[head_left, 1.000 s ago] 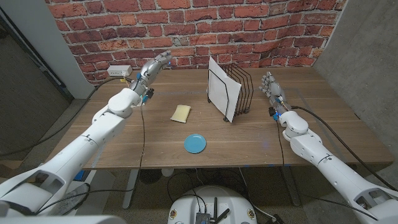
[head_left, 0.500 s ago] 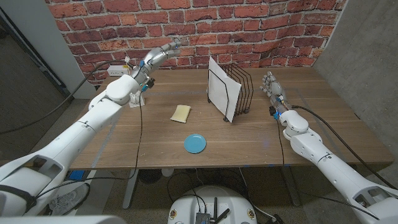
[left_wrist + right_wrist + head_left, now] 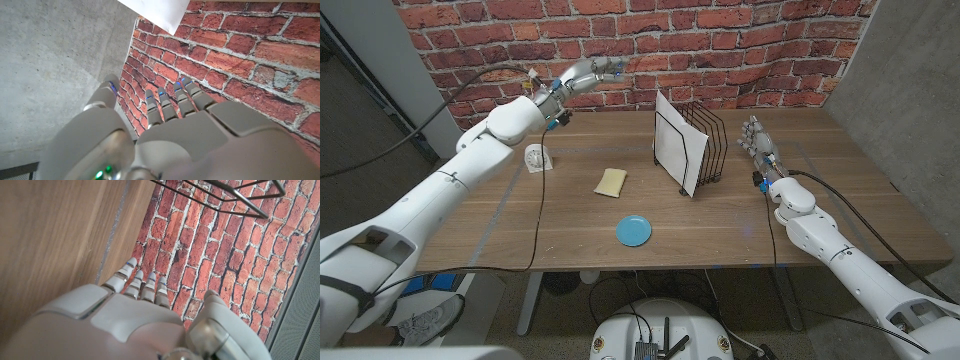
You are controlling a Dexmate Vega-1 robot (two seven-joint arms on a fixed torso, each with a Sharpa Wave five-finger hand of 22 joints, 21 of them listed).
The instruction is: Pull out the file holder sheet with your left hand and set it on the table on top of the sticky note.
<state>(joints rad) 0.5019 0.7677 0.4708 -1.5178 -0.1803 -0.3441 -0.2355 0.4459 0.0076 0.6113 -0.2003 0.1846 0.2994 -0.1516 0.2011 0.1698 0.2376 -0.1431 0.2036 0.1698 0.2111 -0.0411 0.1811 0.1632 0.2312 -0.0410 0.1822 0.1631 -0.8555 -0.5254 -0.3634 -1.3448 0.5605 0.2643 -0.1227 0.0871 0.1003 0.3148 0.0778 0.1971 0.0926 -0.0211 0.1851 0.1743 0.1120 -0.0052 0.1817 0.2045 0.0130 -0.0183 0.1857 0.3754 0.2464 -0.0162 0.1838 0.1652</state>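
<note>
Left hand point(image 3: 588, 72) is up in the air just left of centre, over the back edge of the surface point(image 3: 500, 235), in front of the brick wall point(image 3: 720, 40); fingers point(image 3: 167, 102) extended and slightly apart, holding nothing. Sheet point(image 3: 677, 142) stands in the front slot of the black wire file holder point(image 3: 708, 140), right of centre toward the far side, well apart from the left hand. Yellow sticky note point(image 3: 612, 181) lies flat left of the holder, nearer the middle, uncovered. Blue plate point(image 3: 634, 231) sits on the near side of the note. Right hand point(image 3: 757, 137) is just right of the holder, fingers straight, close together, pointing away, empty. Small white item point(image 3: 536, 158) on the left of the surface, can't tell what it is.
</note>
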